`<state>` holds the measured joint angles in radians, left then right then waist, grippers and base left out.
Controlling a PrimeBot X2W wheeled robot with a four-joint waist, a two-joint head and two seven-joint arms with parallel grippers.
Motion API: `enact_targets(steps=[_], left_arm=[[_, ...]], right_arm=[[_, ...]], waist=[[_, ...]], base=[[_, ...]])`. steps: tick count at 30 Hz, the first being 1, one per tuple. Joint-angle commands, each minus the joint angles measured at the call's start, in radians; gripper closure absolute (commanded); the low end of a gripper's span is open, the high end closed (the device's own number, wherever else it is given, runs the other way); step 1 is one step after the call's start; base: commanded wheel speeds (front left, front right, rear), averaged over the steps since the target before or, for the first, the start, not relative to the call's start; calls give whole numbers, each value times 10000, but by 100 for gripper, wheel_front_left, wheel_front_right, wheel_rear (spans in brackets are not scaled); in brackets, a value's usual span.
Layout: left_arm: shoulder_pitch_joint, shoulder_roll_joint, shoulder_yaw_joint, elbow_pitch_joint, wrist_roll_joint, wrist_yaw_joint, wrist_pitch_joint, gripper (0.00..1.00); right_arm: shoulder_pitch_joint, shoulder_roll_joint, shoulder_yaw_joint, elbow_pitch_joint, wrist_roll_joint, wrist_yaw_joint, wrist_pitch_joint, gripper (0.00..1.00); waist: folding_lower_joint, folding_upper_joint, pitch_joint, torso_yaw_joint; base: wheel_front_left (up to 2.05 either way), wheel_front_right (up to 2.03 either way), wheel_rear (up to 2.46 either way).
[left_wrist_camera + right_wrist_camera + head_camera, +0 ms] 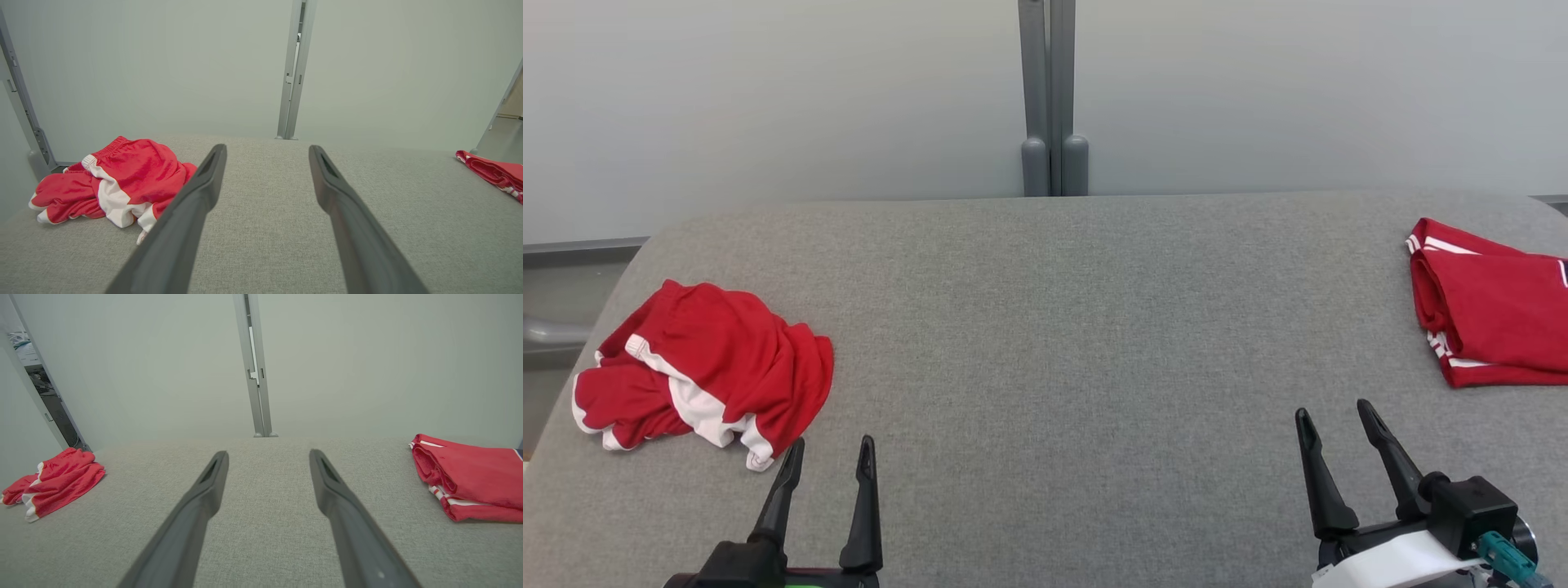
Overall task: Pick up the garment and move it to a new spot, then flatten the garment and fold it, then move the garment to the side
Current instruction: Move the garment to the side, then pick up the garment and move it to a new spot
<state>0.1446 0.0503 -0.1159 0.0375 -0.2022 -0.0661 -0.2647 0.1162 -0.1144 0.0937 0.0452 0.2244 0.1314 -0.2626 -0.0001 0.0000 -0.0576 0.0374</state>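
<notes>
On the grey fabric table (pixel 1054 327), to the left of the grey post (pixel 1049 98) that stands behind its far edge, lies the crumpled garment (pixel 703 371). It is a pair of red shorts with white bands, heaped in a loose pile. It sits near the left edge of the table, well apart from the post.

To the right of the post, close to the right edge of the table, lies a folded garment (pixel 1490 306). It is also red, with white stripes along its border, and the edge of the head view cuts off its right part.

The left gripper (pixel 832 445) is on the near side of the table, left of the post. Its two dark fingers are spread wide and nothing is between them. Its left fingertip looks just beside the near white hem of the crumpled garment in the head view, but it is well above the table and does not touch the cloth. In the left wrist view this finger (pixel 196 192) hides a small part of that hem.

The right gripper (pixel 1333 411) is on the near side too, right of the post. Its fingers also stand wide apart and hold nothing. They lean a little to the left and stay apart from the folded garment, which lies farther back and more to the right.
</notes>
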Motion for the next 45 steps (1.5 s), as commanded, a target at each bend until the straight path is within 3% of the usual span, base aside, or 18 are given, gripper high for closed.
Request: enact_targets(steps=[1, 45], left_arm=[[115, 8, 34, 39, -13, 50, 12, 0], [-56, 7, 27, 172, 447, 199, 12, 0]], right_arm=[[89, 11, 11, 8, 20, -17, -27, 0], [54, 152, 65, 138, 187, -17, -28, 0]], waist=[[1, 0, -79, -42], [1, 0, 25, 15]], base=[[0, 0, 0], [0, 0, 0]])
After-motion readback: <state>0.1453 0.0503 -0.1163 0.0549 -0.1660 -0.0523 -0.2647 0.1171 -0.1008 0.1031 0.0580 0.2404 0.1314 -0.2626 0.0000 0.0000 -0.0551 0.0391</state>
